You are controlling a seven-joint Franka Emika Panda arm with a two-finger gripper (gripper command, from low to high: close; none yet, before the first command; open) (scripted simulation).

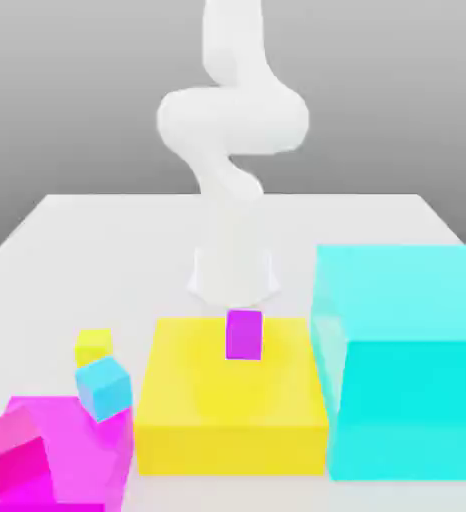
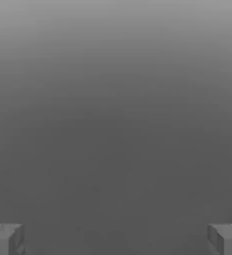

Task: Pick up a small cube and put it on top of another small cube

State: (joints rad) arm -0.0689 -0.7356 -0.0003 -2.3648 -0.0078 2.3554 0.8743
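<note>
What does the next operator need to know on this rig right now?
Gripper: jaws wide open, nothing between them.
Small yellow cube: behind the small cyan cube, exterior view's left.
Small purple cube: at the large yellow block.
Done: no small cube seen stacked on another.
Left: pick a small cube, likely the yellow one, and set it on another; which one is your call.

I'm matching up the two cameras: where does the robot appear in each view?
Exterior view: its white arm rises mid-picture, behind the large yellow block.
Hand view: its open hand, fingers wide apart near the picture's edges.
Shared landmark: probably the grey backdrop.
</note>
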